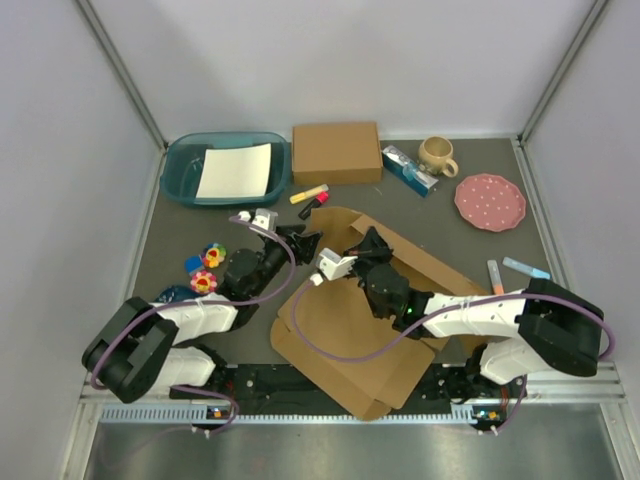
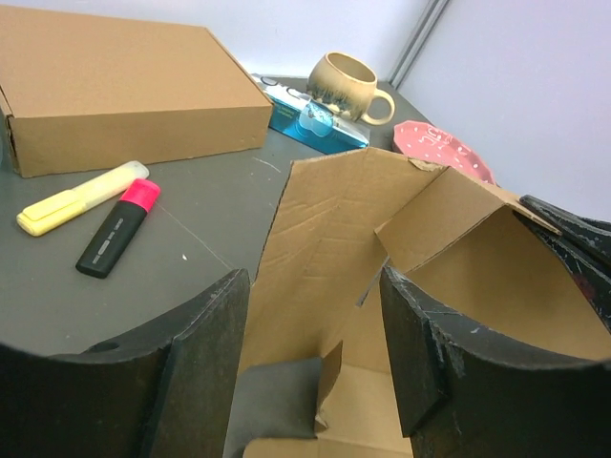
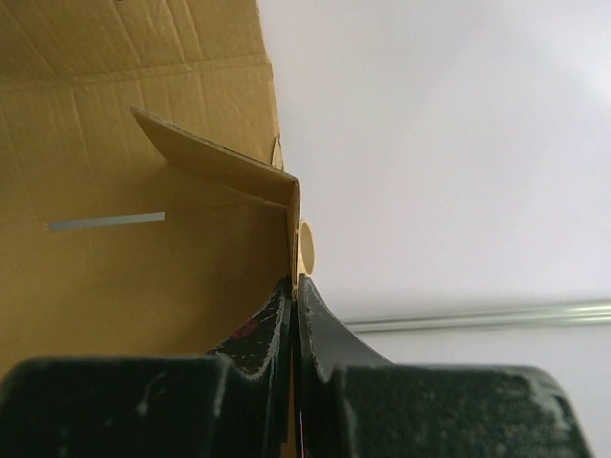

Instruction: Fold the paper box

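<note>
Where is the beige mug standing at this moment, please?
In the top view the beige mug stands near the far edge of the table, right of centre, beside the blue packet; the pink dotted plate lies nearer on its right.

We see a bin [image 1: 180,166] holding paper [image 1: 235,170], then a closed box [image 1: 336,152], mug [image 1: 437,154] and plate [image 1: 490,201] along the back. Highlighter [image 1: 308,192] and marker [image 1: 312,206] lie side by side.

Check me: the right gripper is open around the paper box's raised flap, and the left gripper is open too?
No. The right gripper is shut, pinching the paper box by its raised flap; the right wrist view shows it. The left gripper is open.
</note>
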Robot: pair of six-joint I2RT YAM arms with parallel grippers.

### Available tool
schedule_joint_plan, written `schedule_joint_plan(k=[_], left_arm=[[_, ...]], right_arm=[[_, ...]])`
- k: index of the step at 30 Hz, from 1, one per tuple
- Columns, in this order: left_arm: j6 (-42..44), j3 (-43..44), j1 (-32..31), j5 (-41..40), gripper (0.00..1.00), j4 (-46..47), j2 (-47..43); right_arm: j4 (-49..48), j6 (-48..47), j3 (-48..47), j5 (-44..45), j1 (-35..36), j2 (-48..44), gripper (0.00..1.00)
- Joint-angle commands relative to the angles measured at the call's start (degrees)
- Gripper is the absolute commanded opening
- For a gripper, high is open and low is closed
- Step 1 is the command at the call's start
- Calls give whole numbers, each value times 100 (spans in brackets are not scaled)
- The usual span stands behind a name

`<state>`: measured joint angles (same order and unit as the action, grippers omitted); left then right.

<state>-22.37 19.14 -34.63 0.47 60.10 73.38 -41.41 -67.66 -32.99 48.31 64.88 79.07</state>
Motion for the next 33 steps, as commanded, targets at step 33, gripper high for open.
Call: schedule_joint_plan(k=[33], left_arm=[[-558, -393, 53, -328, 61, 1416, 290]], right_arm=[[63, 675, -23, -94, -54, 408, 0]])
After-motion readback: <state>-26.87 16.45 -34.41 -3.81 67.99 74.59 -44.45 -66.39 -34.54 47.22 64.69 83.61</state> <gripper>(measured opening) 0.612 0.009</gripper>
